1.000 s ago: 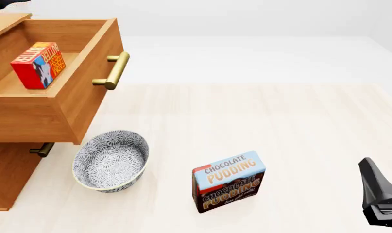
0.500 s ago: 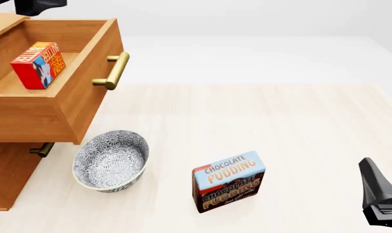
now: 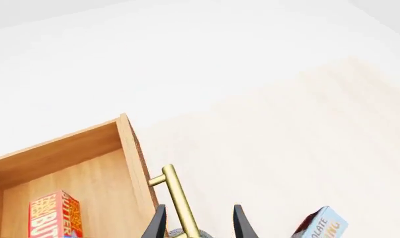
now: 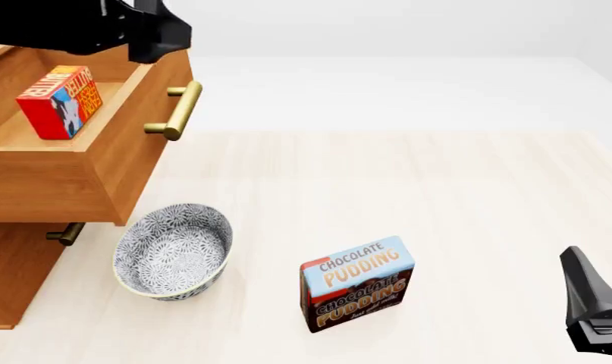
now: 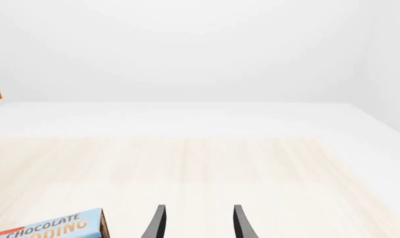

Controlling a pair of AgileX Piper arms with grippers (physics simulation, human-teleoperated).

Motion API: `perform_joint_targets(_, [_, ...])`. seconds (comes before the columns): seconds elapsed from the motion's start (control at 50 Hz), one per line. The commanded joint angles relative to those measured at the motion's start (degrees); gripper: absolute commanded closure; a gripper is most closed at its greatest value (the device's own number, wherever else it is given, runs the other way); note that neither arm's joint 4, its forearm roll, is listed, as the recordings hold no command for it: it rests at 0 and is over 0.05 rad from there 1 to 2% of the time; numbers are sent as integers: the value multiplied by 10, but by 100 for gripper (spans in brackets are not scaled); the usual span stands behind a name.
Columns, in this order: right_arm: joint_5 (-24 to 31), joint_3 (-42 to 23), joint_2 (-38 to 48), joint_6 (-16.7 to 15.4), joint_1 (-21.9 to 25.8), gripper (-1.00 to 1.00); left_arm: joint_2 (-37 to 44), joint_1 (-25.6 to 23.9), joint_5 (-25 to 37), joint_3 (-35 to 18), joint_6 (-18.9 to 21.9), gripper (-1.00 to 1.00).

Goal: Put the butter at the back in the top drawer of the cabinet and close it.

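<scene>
With top drawer (image 4: 78,163) of cabinet (image 4: 12,280) pulled open, butter (image 4: 60,101) upright inside. Left gripper (image 3: 198,225) above drawer, fingers spread, straddling brass handle (image 4: 177,111). Right gripper (image 5: 196,223) spread, empty, near pudding box (image 4: 357,284). Bowl (image 4: 173,250) below drawer.

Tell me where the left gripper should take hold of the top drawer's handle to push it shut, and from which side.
Grip the brass handle at mid-bar, between its two posts, coming down from above. The bar stands off the front of the top drawer, leaving room for a finger behind it. The left gripper is open and, in the left wrist view, seems to straddle the bar. The butter is already inside.
</scene>
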Motion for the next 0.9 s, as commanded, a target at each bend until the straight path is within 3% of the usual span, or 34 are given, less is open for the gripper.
perform_joint_targets(0.02, [0, 0, 0, 0, 0, -100, 24, -24, -23, 12, -7, -100])
perform_joint_targets(0.9, [0, 0, 0, 0, 0, -100, 116, -76, -72, 10, -29, -100])
